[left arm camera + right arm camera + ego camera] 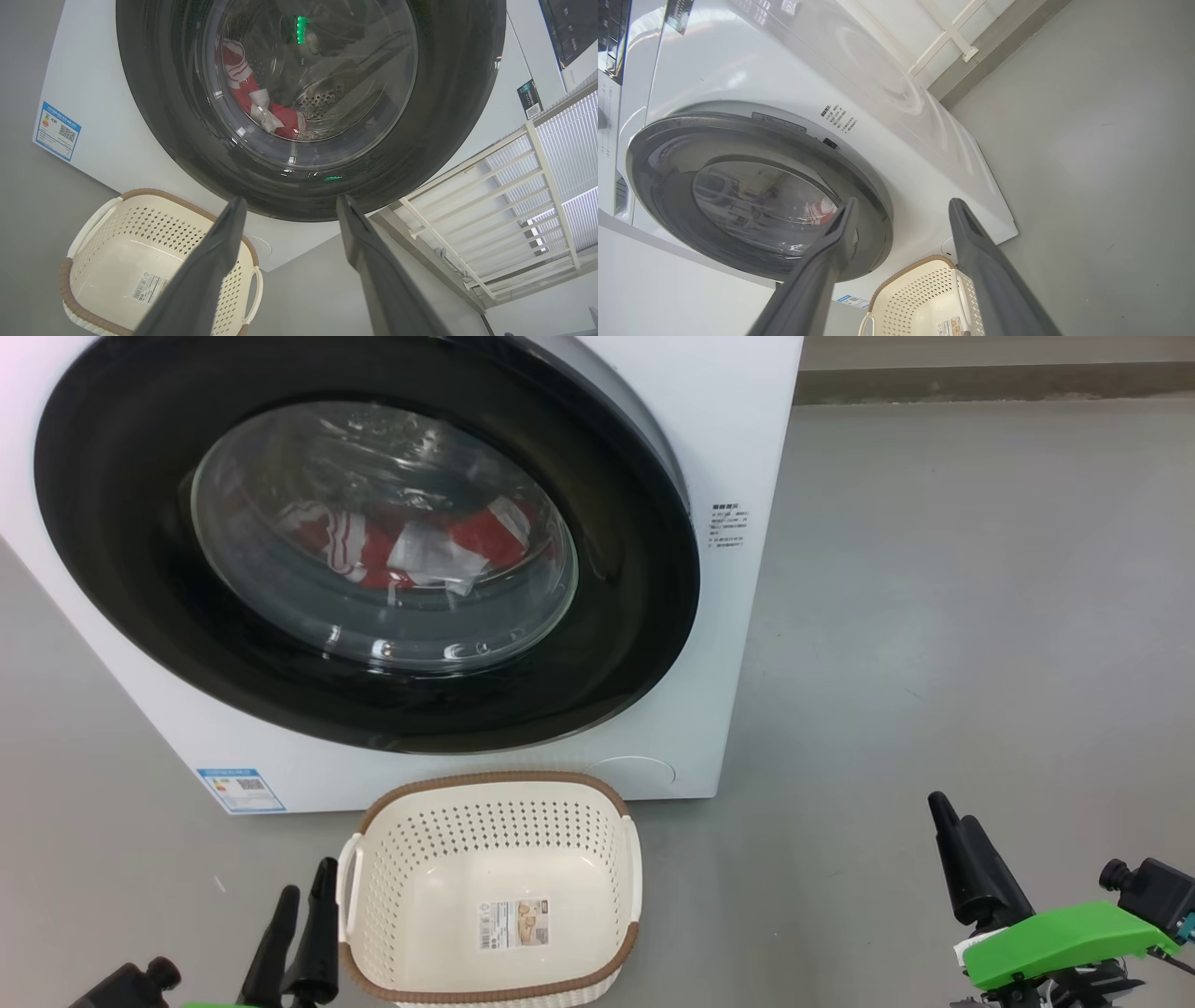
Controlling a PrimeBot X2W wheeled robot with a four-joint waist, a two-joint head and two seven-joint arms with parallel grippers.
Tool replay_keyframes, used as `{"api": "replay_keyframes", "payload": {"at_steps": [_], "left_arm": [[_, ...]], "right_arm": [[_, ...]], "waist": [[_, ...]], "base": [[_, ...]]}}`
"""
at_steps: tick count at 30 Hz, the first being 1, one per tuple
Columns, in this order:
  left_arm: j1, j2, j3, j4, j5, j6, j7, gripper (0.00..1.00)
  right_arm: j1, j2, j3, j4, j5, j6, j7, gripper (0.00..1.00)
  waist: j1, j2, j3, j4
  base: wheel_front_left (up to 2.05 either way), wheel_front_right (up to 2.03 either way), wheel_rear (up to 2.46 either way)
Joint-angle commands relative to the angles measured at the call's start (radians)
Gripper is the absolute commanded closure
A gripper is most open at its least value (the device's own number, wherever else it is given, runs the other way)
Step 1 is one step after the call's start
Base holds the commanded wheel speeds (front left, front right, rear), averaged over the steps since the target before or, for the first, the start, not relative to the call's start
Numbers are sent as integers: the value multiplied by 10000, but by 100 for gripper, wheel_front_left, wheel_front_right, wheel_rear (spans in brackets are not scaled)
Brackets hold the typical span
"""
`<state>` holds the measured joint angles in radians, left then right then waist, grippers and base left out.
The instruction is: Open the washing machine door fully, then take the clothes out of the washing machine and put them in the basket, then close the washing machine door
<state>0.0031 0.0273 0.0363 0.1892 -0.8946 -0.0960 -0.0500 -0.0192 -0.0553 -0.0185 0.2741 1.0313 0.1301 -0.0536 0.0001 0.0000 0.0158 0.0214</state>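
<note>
The white washing machine stands at the upper left of the head view. Its door, with a glossy black rim, lies flat against the front. Behind the glass lie the red and white clothes. The cream basket sits empty on the floor just before the machine. My left gripper is open beside the basket's left handle. Far to the right, my right gripper is open over bare floor. In the left wrist view the open left gripper points at the door and clothes. The right wrist view has the open right gripper below the door.
Grey floor spreads wide to the right of the machine. A wall base runs along the top right. A white slatted frame stands beside the machine. A blue label marks the machine's lower left corner.
</note>
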Motion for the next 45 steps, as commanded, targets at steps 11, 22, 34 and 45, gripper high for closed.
{"api": "replay_keyframes", "payload": {"at_steps": [11,22,34,45], "left_arm": [[-21,162,147,-564,1468,105,-420,0],[54,175,102,-805,2834,162,-745,0],[103,189,96,-953,4290,271,-1102,0],[171,202,112,-1118,5656,348,-1428,0]], "right_arm": [[-156,-169,234,-419,-1313,4,-400,0],[-109,-237,443,-512,-2370,4,-722,0],[-112,-343,605,-573,-3475,5,-1075,0],[-59,-390,669,-677,-4556,5,-1398,0]], "waist": [[-1,0,39,13],[-1,0,67,23],[-1,0,169,54],[-1,0,228,37]], "base": [[0,0,0],[0,0,0],[0,0,0],[0,0,0]]}}
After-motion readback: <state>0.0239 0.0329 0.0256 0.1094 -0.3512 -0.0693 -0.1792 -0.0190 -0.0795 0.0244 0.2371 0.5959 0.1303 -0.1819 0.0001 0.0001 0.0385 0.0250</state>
